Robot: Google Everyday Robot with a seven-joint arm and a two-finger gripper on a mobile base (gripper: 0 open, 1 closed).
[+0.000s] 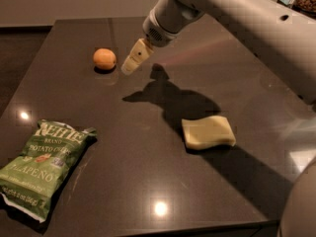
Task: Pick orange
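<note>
The orange [104,59] is a small round orange-yellow fruit lying on the dark table [138,147] toward the back, left of centre. My gripper [131,63] hangs from the white arm coming in from the upper right. Its pale fingers point down and left, just to the right of the orange and a little above the table, not touching the fruit. Nothing is held in it.
A green chip bag [42,167] lies at the front left of the table. A pale yellow wavy sponge [208,132] lies right of centre. The arm casts a dark shadow [173,100] between the gripper and the sponge. The table's front edge runs along the bottom.
</note>
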